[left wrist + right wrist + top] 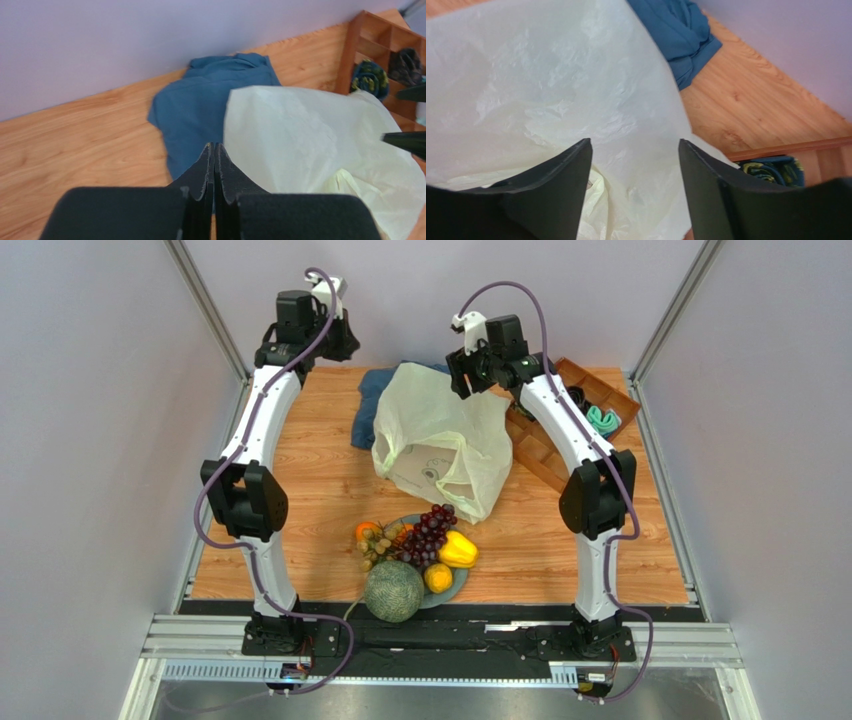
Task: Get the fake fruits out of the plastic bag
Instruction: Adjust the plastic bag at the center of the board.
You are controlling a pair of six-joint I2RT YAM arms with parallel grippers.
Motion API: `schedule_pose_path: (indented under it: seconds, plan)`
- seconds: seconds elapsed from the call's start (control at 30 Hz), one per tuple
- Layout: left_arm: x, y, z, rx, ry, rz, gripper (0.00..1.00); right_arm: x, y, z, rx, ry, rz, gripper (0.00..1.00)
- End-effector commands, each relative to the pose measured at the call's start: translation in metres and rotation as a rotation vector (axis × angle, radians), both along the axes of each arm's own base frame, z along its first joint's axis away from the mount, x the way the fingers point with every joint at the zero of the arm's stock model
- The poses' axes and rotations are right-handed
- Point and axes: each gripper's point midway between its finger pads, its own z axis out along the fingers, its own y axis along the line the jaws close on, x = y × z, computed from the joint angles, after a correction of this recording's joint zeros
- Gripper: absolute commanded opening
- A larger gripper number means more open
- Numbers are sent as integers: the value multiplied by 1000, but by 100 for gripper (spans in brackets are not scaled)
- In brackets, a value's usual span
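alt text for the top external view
A pale yellow-green plastic bag stands crumpled centrally, the right arm's open gripper at its top. Plastic fruits, a netted green melon, purple grapes, oranges and a yellow piece, lie on and beside a grey plate in the foreground.

wood-grain worktop (320, 495) is enclosed on three sides by plain pale lilac walls (90, 440). aluminium uprights (207, 315) are noted at both far corners. a black strip (520, 612) and an aluminium rail (460, 640) are fitted along the near edge. lighting is even.
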Motion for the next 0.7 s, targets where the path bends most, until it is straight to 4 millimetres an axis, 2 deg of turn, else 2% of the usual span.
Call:
schedule_pose_path:
  seconds: [0.0, 0.03, 0.07, 0.1, 0.13, 0.17, 0.2, 0.23, 0.27, 0.3, 0.33, 0.4, 0.43, 0.47, 0.53, 0.57, 0.63, 0.67]
  plan:
    - [-2, 38, 74, 38, -197, 105, 0, -9, -19, 83, 60, -179, -61, 71]
    - [-3, 42, 76, 44, -201, 117, 0, -12, -22, 85, 57, -180, -68, 71]
    - [-5, 44, 79, 51, -209, 118, 0, -16, -25, 76, 44, -159, -69, 72]
    - [-12, 44, 80, 58, -201, 106, 0, -24, -28, 78, 36, -152, -68, 76]
    - [-17, 41, 76, 55, -186, 83, 0, -28, -32, 73, 20, -139, -80, 84]
    - [-22, 37, 71, 38, -161, 68, 20, -31, -35, 65, 4, -121, -86, 98]
    - [-35, 34, 75, 23, -147, 46, 34, -41, -41, 48, -20, -76, -95, 100]
    - [-45, 24, 60, -6, -98, -4, 54, -46, -45, 37, -37, -53, -100, 100]
    - [-61, 19, 67, -27, -93, -27, 66, -51, -48, 28, -53, -31, -97, 100]
    - [-70, 14, 63, -43, -74, -53, 90, -61, -53, 1, -81, 28, -97, 100]
    - [-83, 4, 46, -64, -20, -105, 99, -66, -58, -4, -94, 40, -108, 100]
    - [-108, -3, 48, -70, -5, -150, 99, -71, -65, -22, -114, 79, -119, 100]
    - [-118, -6, 33, -75, 33, -169, 99, -72, -68, -34, -124, 107, -123, 100]
    - [-131, -8, 40, -81, 22, -187, 99, -70, -73, -39, -128, 117, -135, 100]
    - [-145, -9, 31, -89, 49, -199, 99, -66, -79, -45, -145, 126, -155, 100]
    - [-153, -8, 37, -90, 32, -199, 99, -62, -81, -53, -162, 135, -160, 100]
    - [-161, -7, 34, -83, 34, -199, 99, -55, -91, -57, -211, 122, -190, 100]
    - [-167, -5, 38, -79, 23, -198, 99, -52, -96, -65, -244, 133, -213, 100]
